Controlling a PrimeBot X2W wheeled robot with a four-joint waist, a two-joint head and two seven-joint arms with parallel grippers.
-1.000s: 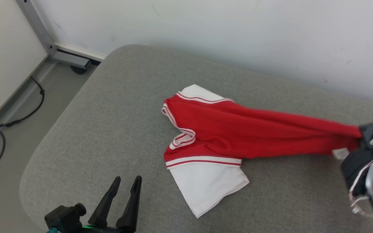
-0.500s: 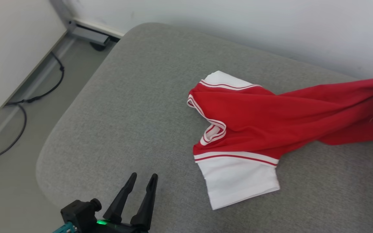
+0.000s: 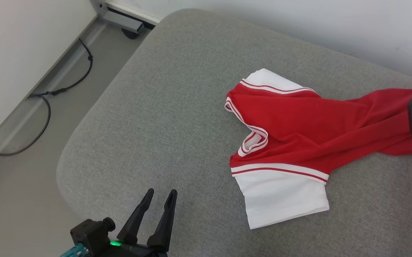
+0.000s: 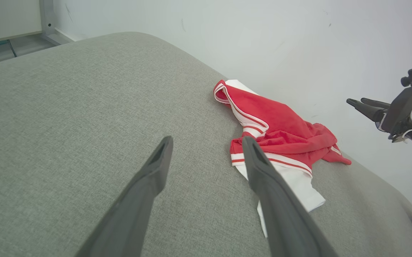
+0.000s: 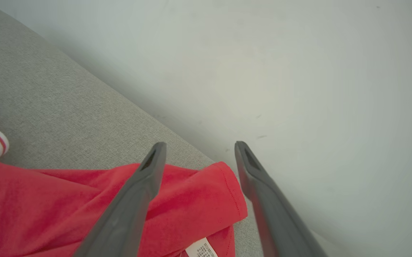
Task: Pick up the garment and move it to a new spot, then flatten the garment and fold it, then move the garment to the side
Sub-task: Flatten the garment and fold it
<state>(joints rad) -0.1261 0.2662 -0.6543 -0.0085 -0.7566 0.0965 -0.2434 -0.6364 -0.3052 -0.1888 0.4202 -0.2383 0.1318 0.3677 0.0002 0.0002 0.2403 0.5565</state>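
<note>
The right gripper (image 5: 199,144) hangs above the red hem of the shirt (image 3: 298,125), jaws wide apart and empty. The shirt lies crumpled on the grey cushion (image 3: 163,107). The left gripper (image 3: 162,191) hovers near the cushion's front edge, jaws apart, holding nothing.

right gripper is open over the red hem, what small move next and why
Probably lower the right gripper and close on the garment hem corner: its fingers stand open with the hem loose below, and the body lies bunched on the cushion.
</note>
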